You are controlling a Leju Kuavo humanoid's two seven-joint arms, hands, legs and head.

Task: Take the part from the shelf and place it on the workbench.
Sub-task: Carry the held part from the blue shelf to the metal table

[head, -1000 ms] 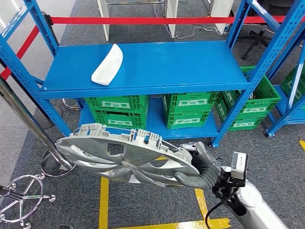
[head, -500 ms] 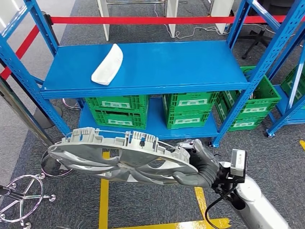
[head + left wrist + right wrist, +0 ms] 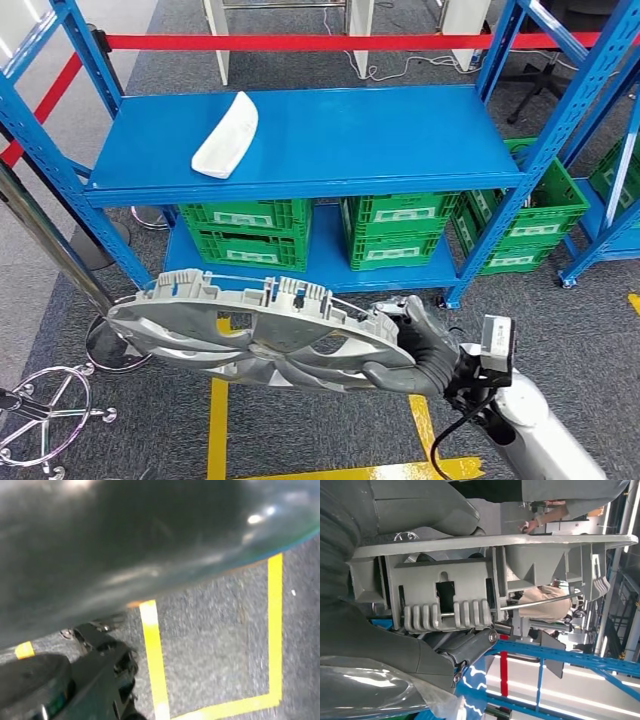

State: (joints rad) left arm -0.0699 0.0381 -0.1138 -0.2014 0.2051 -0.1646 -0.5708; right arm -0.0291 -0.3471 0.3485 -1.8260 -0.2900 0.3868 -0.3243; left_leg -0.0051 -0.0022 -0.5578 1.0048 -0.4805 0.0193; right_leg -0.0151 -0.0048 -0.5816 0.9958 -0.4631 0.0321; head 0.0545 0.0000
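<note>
Part (image 3: 256, 325) clasped in right hand (image 3: 423, 350), level above floor; blue shelf (image 3: 302, 140) beyond.

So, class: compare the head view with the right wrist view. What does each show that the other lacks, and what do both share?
Head view alone: the white part lying on the blue shelf, green crates below, yellow floor tape. Right wrist view alone: people in the background. Both: the grey fan shroud held by the right robot hand.
</note>
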